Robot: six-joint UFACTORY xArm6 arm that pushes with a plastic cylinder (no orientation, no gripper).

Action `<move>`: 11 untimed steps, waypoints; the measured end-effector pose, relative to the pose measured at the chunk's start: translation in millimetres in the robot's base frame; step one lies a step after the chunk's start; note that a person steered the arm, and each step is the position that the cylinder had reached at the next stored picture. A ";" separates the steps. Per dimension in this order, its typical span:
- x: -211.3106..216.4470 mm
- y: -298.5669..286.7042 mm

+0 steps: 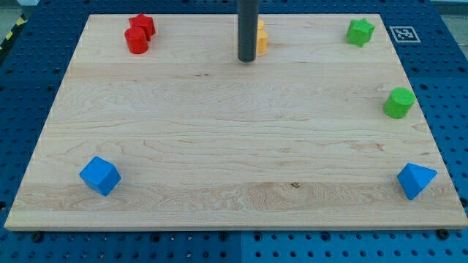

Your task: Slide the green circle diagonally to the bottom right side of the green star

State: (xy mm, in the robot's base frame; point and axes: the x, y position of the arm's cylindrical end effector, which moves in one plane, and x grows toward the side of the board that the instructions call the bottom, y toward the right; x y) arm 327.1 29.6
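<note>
Approach step, no contact: my tip [246,60] rests at the desk [219,146] top-centre, no hand fitted; green circle [399,103] sits lower-right of green star [360,32]; a slight nudge seems required.

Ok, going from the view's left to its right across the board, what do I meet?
Blue cube → red cylinder and red star, touching, the star slightly further right → my tip just left of the yellow block → green star → green circle → blue triangle.
</note>
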 end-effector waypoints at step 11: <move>88.2 289.2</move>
